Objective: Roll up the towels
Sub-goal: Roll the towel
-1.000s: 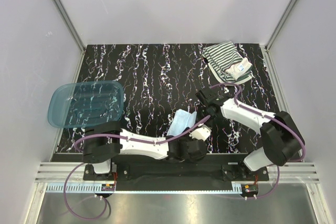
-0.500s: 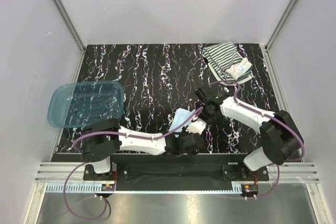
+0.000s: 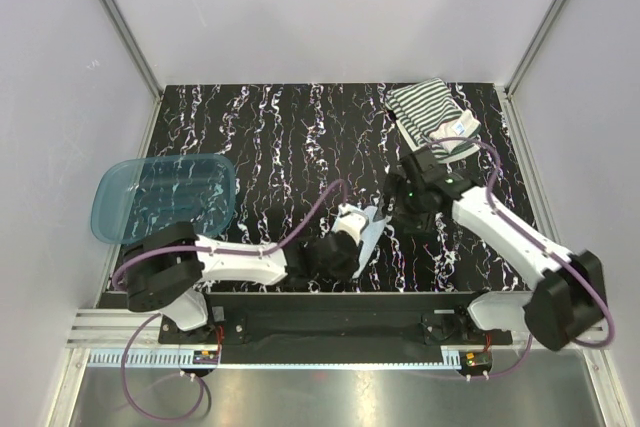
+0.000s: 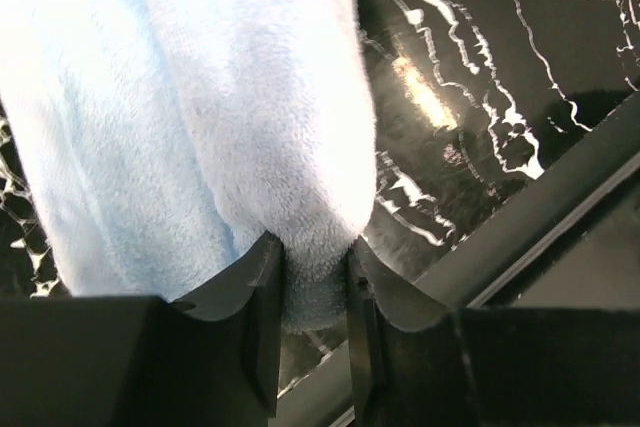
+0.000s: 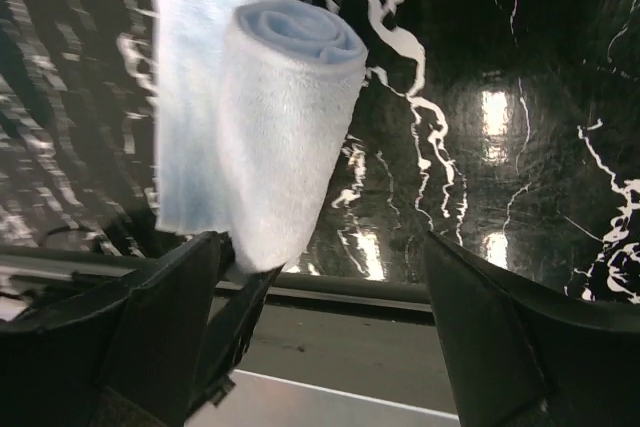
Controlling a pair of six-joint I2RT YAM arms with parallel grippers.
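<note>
The light blue towel (image 3: 372,229) is partly rolled near the table's front edge. In the left wrist view my left gripper (image 4: 315,252) is shut on the rolled end of this towel (image 4: 250,97), with a flat flap beside the roll. In the top view my left gripper (image 3: 356,247) reaches it from the left. My right gripper (image 3: 405,215) hovers just right of it, open. In the right wrist view the roll (image 5: 290,117) hangs by my right gripper's (image 5: 330,267) left finger, ungripped. The striped towel (image 3: 430,117) lies folded at the far right corner.
A translucent blue plastic tub (image 3: 165,197) sits at the table's left edge. The black marbled table top (image 3: 290,147) ends at a metal rail (image 3: 330,332) close in front of both grippers. White walls enclose the far and side edges.
My right gripper opened, let go of the blue towel and drew back to the right. My left gripper closed on the towel's end, and the towel shifted slightly right.
</note>
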